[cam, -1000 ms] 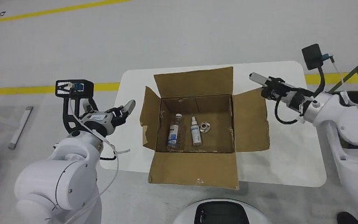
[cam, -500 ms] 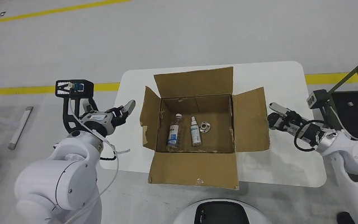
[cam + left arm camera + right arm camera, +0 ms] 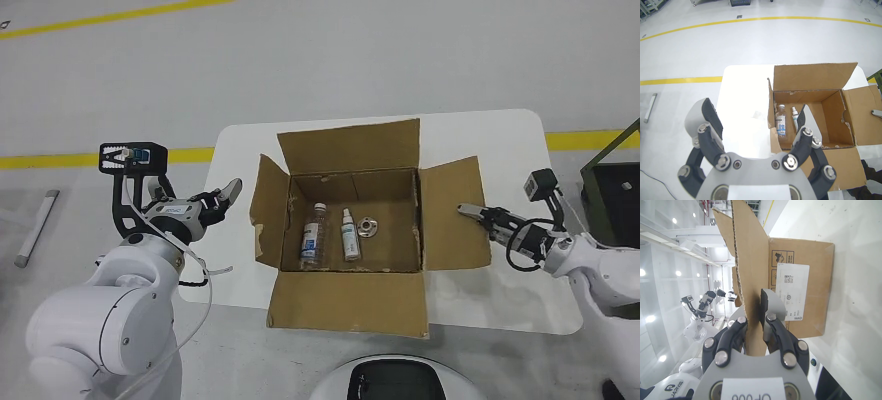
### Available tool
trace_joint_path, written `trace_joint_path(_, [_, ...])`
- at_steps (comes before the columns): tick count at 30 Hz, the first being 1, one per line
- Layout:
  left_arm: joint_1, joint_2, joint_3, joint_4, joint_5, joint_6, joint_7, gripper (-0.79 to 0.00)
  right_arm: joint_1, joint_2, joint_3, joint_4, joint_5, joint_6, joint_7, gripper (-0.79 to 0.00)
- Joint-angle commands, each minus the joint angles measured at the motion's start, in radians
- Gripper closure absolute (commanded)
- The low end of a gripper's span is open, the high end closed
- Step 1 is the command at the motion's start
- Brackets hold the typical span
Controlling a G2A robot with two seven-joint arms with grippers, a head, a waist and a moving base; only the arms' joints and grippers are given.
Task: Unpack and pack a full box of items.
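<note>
Box (image 3: pixel 350 186) mouth open overhead; 4 splayed flaps (image 3: pixel 348 148) fence its sides.

Glossy pale grey floor (image 3: pixel 400 60). Two yellow lines: one (image 3: pixel 100 18) at the far side, one (image 3: pixel 60 160) running behind the white rounded table (image 3: pixel 500 135). Short grey bar (image 3: pixel 35 228) lies on the floor.

Cardboard box (image 3: pixel 350 300) open, 4 flaps splayed; clear bottle (image 3: pixel 312 240), spray bottle (image 3: pixel 349 235) lying inside, metal fitting (image 3: pixel 366 227) beside.

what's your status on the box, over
Left gripper open, beside box. Right gripper shut on right flap. Inside: clear bottle, spray bottle, metal part. Nothing blocking.
</note>
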Motion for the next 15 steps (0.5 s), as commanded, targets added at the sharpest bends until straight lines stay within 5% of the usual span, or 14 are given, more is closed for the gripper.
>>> trace_joint_path(1, [0.0, 0.0, 0.0, 0.0, 0.0, 0.0, 0.0, -0.785, -0.015, 0.003, 0.027, -0.008, 0.019, -0.019, -0.003, 0.0])
trace_joint_path(11, [0.0, 0.0, 0.0, 0.0, 0.0, 0.0, 0.0, -0.785, -0.094, 0.023, 0.165, -0.061, 0.041, -0.016, 0.017, 0.0])
trace_joint_path(12, [0.0, 0.0, 0.0, 0.0, 0.0, 0.0, 0.0, -0.785, -0.1, 0.024, 0.169, -0.064, 0.043, -0.016, 0.019, -0.074])
trace_joint_path(13, [0.0, 0.0, 0.0, 0.0, 0.0, 0.0, 0.0, -0.785, -0.106, 0.024, 0.173, -0.066, 0.045, -0.014, 0.017, -0.317])
trace_joint_path(14, [0.0, 0.0, 0.0, 0.0, 0.0, 0.0, 0.0, -0.785, -0.112, 0.026, 0.176, -0.069, 0.032, -0.011, 0.016, -0.474])
trace_joint_path(15, [0.0, 0.0, 0.0, 0.0, 0.0, 0.0, 0.0, -0.785, -0.118, 0.027, 0.178, -0.075, 0.02, -0.007, 0.011, -0.785])
